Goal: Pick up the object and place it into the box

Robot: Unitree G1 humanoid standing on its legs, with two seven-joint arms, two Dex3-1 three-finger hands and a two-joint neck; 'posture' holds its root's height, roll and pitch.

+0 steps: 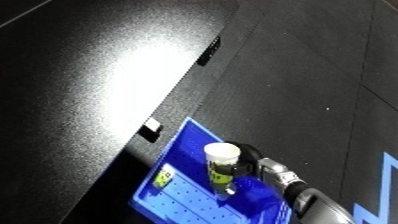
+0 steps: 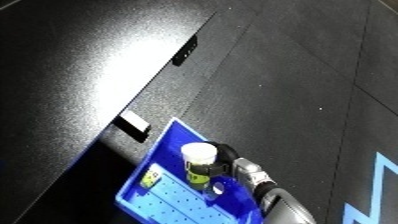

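Holding a pale cup (image 1: 222,161) above a blue bin (image 1: 182,142), we see only the robot's right hand (image 1: 246,164) at work.

We look down on a dark table (image 1: 98,75) with a bright patch of glare, its edge running diagonally, and dark floor (image 1: 302,75) beyond it. The bin sits at the table's edge near the bottom of the view, its floor dotted with small holes, and 1 small yellow and green item (image 1: 163,178) lies inside near its left wall. The black fingers curl round the cup's side, so the hand is gripping it; the cup is upright, open mouth up, with a yellow and green band on its body, and it stands over the bin's interior. We cannot tell whether its base touches the bin floor. The silver forearm (image 1: 306,195) enters from the lower right. A light blue marking (image 1: 382,195) shows on the floor at the right edge.
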